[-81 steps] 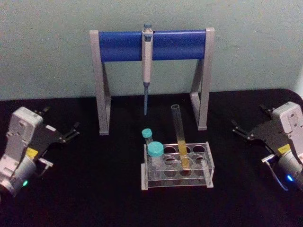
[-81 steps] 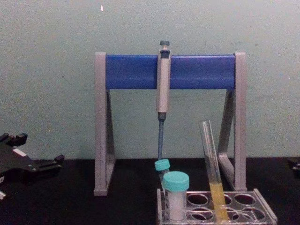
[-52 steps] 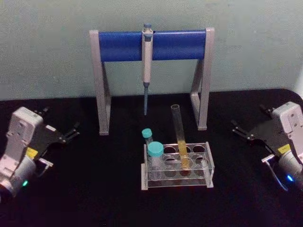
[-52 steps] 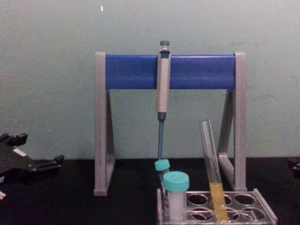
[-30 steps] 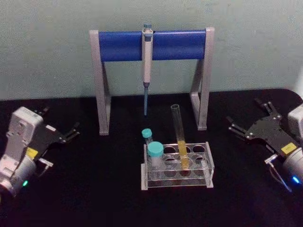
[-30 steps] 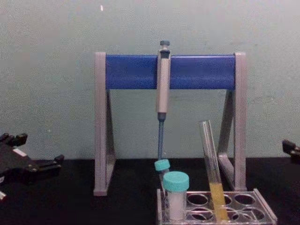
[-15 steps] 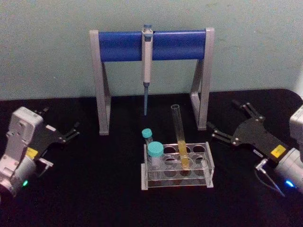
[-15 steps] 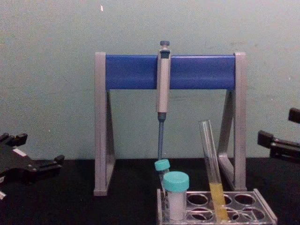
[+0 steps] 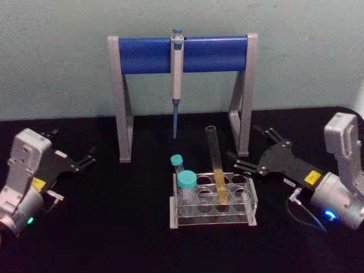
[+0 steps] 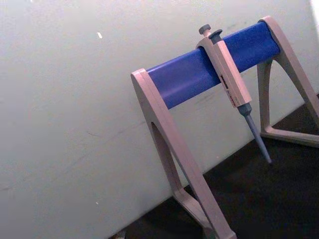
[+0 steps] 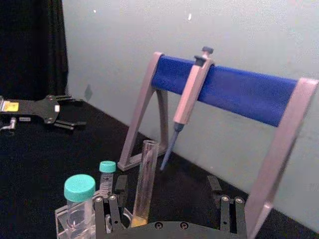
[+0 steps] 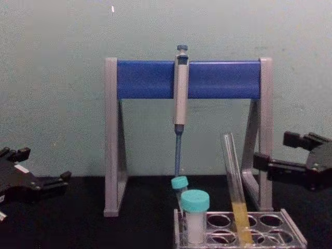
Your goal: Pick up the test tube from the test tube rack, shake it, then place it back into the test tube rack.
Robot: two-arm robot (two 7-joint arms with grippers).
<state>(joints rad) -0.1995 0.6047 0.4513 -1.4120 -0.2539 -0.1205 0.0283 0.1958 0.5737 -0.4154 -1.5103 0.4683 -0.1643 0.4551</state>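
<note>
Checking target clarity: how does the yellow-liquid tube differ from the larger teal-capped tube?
The test tube is tall, slim and uncapped; the teal-capped tube is shorter, wider and capped. The test tube holds yellow liquid and leans; the teal-capped tube shows no yellow and stands upright. Both sit in the test tube rack.

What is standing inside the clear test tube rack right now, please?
The test tube rack holds the leaning test tube with yellow liquid, plus a wide teal-capped tube and a slim teal-capped tube behind it, lower part hidden. The other holes look empty.
</note>
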